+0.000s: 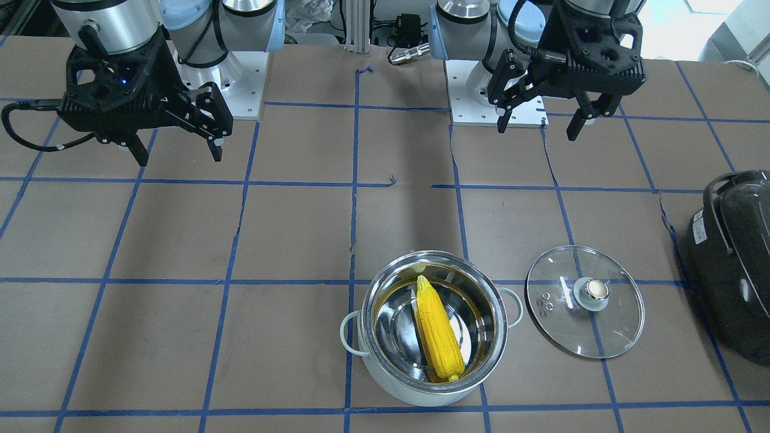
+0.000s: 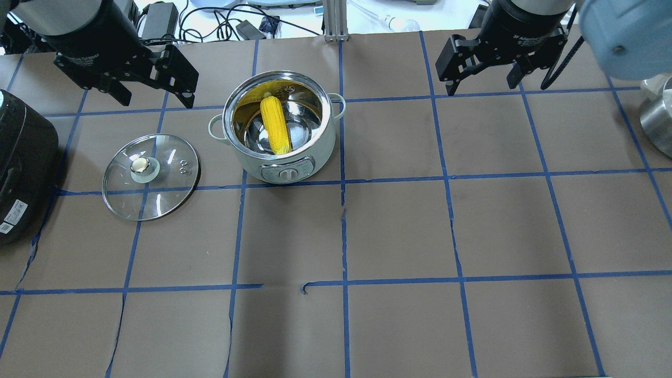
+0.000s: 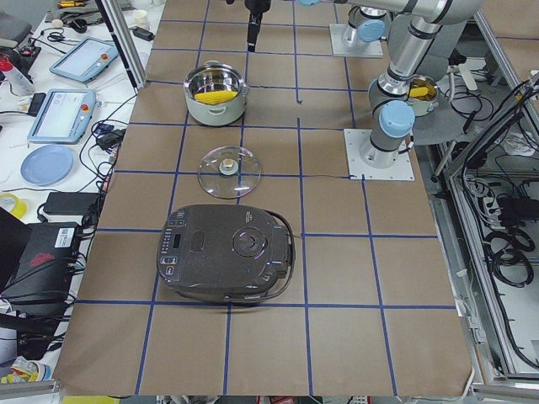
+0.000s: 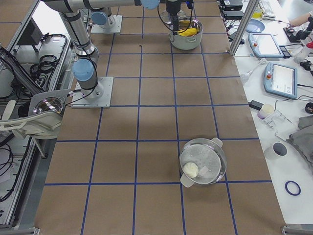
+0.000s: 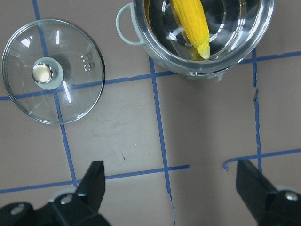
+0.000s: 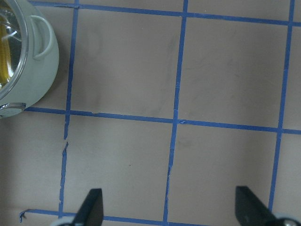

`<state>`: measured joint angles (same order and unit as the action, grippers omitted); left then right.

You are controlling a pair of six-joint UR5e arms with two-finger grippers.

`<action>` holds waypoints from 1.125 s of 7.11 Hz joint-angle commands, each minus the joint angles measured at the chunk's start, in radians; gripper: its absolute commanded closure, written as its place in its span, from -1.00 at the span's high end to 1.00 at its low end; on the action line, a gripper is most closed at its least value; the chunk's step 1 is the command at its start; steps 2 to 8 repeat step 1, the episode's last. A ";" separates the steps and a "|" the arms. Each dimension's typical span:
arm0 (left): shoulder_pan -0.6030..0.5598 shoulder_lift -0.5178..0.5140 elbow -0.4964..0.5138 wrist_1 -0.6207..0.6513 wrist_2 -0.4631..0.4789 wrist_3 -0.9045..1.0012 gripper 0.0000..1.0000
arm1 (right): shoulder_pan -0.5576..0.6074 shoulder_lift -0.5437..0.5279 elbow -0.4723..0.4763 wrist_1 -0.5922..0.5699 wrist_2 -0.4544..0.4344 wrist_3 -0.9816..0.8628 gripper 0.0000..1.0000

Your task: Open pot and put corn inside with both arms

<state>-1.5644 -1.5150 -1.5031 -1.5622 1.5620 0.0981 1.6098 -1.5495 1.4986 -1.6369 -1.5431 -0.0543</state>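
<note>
The steel pot [image 1: 415, 392] stands open near the table's operator-side edge, with the yellow corn [image 1: 438, 329] lying inside it. The pot [image 2: 315, 152] and corn [image 2: 275, 123] also show in the overhead view. The glass lid [image 1: 595, 331] lies flat on the table beside the pot, knob up; it also shows in the overhead view [image 2: 157, 199]. My left gripper [image 1: 537, 129] is open and empty, raised near its base. In the left wrist view it [image 5: 169, 188] looks down on the lid [image 5: 70, 99] and corn [image 5: 192, 23]. My right gripper [image 1: 179, 157] is open and empty, high over bare table.
A large dark grey appliance [image 2: 21, 163] sits beyond the lid at the table's left end. A second steel pot [image 4: 215, 169] with something white inside stands near the right end. The table is brown paper with a blue tape grid [image 2: 344, 178].
</note>
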 commanded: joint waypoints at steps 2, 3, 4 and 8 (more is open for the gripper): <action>0.006 0.001 -0.005 0.011 0.001 -0.003 1.00 | -0.001 0.003 0.000 -0.001 0.005 0.002 1.00; 0.006 0.001 -0.005 0.011 0.001 -0.003 1.00 | -0.001 0.003 0.000 -0.001 0.005 0.002 1.00; 0.006 0.001 -0.005 0.011 0.001 -0.003 1.00 | -0.001 0.003 0.000 -0.001 0.005 0.002 1.00; 0.006 0.001 -0.005 0.011 0.001 -0.003 1.00 | -0.001 0.003 0.000 -0.001 0.005 0.002 1.00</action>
